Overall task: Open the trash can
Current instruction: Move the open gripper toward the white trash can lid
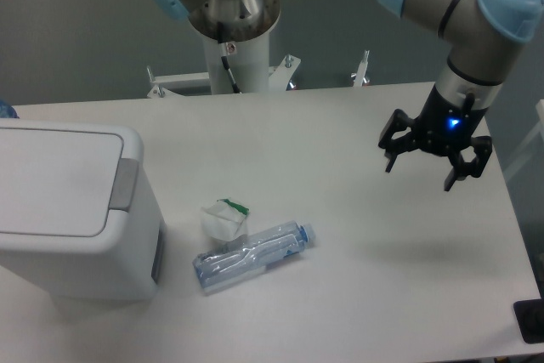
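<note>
Trash can [72, 210] at nine o'clock, lid down, untouched. My end effector [429, 163] hung wide, empty, at three o'clock.

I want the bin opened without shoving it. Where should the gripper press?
On the grey button strip at the lid's right edge, coming straight down from above: the trash can stands upright with the strip facing up. The open gripper is far right.

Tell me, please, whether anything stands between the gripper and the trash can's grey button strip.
Nothing visible does. The gripper hangs open above the table's right side; the trash can is far left. The bottle and crumpled wrapper lie low between them.
</note>
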